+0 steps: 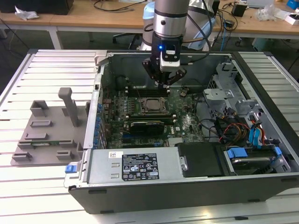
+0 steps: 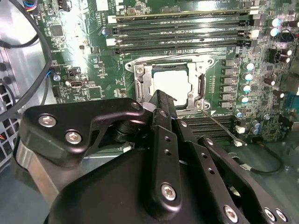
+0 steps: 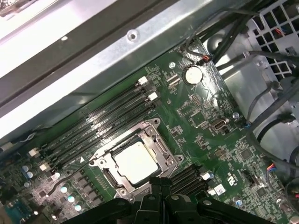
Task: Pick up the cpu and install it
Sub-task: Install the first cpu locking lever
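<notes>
The cpu lies flat in the motherboard socket, its pale silvery lid facing up inside the metal frame. Both wrist views show the cpu seated there too. My gripper hangs inside the open computer case, a little above the board and just behind the socket. Its fingertips meet with nothing between them. The gripper has its black linkage across the near part of the second wrist view, covering the socket's near edge.
A grey plastic fixture tray with an upright post sits on the slatted table at the exterior view's left. Case walls ring the board. Memory slots run beside the socket. Cables and drive bays crowd the right.
</notes>
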Controlling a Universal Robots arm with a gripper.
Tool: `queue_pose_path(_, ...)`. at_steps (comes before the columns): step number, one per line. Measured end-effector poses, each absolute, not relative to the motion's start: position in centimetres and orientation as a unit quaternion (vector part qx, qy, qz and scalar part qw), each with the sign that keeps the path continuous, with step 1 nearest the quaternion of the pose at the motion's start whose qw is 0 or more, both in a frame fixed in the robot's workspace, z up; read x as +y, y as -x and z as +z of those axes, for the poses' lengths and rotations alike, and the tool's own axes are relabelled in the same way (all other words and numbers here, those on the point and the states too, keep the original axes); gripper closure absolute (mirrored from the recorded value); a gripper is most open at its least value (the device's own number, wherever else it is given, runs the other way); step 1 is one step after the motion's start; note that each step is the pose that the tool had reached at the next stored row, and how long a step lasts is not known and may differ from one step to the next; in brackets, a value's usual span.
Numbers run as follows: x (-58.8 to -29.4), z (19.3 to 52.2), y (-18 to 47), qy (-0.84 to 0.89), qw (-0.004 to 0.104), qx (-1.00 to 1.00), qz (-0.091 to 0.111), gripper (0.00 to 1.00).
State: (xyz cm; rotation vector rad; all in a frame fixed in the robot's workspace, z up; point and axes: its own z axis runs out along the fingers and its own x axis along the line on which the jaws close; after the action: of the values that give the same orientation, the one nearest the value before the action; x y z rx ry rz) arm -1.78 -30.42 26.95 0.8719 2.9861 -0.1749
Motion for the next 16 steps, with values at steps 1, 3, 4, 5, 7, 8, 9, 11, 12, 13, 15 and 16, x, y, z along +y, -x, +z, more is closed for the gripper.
queue_pose_path(1, -30.42, 26.95, 1.78, -0.271, 0.013, 0.961, -0.056, 0.89)
queue_pose_path(3, -30.42, 26.95, 1.78, -0.264, 0.014, 0.963, -0.056, 0.89)
queue_pose_path(4, -30.42, 26.95, 1.78, -0.256, 0.014, 0.965, -0.056, 0.89)
queue_pose_path(5, -30.42, 26.95, 1.78, -0.25, 0.015, 0.967, -0.056, 0.89)
queue_pose_path(7, -30.42, 26.95, 1.78, -0.243, 0.015, 0.968, -0.056, 0.89)
queue_pose_path(8, -30.42, 26.95, 1.78, -0.24, 0.015, 0.969, -0.056, 0.89)
queue_pose_path(9, -30.42, 26.95, 1.78, -0.237, 0.015, 0.97, -0.055, 0.89)
queue_pose_path(11, -30.42, 26.95, 1.78, -0.229, 0.016, 0.972, -0.055, 0.89)
queue_pose_path(12, -30.42, 26.95, 1.78, -0.225, 0.016, 0.973, -0.055, 0.89)
queue_pose_path(13, -30.42, 26.95, 1.78, -0.221, 0.016, 0.974, -0.055, 0.89)
queue_pose_path(15, -30.42, 26.95, 1.78, -0.214, 0.017, 0.975, -0.055, 0.89)
queue_pose_path(16, -30.42, 26.95, 1.78, -0.209, 0.017, 0.976, -0.055, 0.89)
